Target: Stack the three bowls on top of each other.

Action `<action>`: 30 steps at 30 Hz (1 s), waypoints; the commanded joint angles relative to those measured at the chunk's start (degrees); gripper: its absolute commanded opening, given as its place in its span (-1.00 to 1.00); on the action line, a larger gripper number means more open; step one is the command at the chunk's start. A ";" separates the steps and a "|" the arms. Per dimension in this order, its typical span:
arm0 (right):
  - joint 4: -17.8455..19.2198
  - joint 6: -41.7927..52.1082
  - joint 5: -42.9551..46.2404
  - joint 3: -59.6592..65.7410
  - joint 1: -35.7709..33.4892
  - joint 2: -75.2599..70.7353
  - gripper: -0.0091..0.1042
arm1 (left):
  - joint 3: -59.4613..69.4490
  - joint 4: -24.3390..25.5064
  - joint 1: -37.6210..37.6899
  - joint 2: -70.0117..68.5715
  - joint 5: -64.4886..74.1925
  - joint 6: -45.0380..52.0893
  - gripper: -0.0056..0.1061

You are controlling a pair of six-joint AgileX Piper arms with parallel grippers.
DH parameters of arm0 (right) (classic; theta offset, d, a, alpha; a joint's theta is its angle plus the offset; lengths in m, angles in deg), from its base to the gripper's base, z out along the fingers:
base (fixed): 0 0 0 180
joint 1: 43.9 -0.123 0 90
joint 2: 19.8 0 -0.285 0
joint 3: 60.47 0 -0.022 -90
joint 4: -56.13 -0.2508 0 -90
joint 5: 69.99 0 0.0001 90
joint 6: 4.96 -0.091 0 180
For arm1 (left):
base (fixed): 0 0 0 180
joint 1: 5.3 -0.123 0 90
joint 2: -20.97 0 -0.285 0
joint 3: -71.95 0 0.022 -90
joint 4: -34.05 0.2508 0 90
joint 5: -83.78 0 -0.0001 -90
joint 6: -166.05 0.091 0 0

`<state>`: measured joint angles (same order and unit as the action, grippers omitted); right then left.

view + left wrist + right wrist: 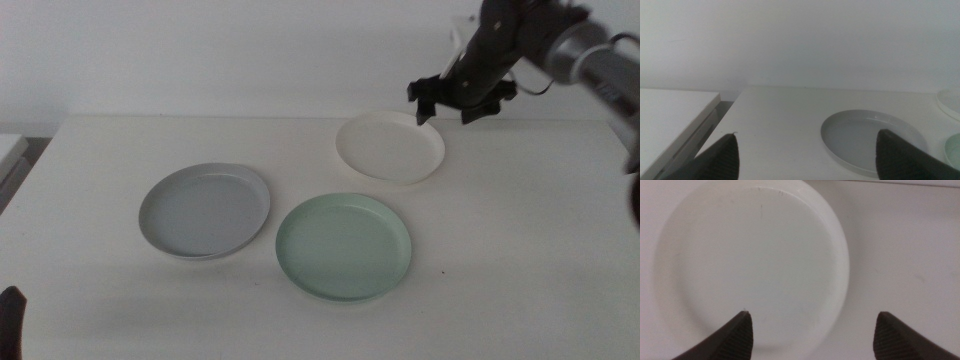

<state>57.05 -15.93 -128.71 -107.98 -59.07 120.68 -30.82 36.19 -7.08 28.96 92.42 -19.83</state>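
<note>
White bowl [389,147] lies under the spread right claw [446,112], lightly marked.

— How's my light on the middle view?
— I see it even and bright, soft shadows hugging the grey bowl [205,210] and mint bowl [343,246].
— And my wrist feeds?
— Dimmer, grainy; the white bowl [752,262] looks washed out, jaw tips blurred.

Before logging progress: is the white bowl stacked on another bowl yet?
No. The white bowl sits alone on the table, apart from the grey bowl and green bowl.
</note>
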 commanded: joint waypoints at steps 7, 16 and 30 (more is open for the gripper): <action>3.96 -3.84 -0.21 -11.67 1.65 12.94 0.22 | -0.01 -0.08 0.08 -0.20 -0.67 -0.10 0.78; 2.54 -2.45 3.21 -11.81 2.22 16.89 -0.58 | -0.01 -0.07 0.08 -0.20 -0.67 0.03 0.78; -10.10 10.22 3.10 -2.37 0.69 -2.46 -0.88 | -0.01 -0.07 0.08 -0.20 -0.67 -0.08 0.78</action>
<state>49.80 -8.52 -126.09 -112.85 -57.12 122.55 -30.82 36.19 -7.08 28.96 92.42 -19.72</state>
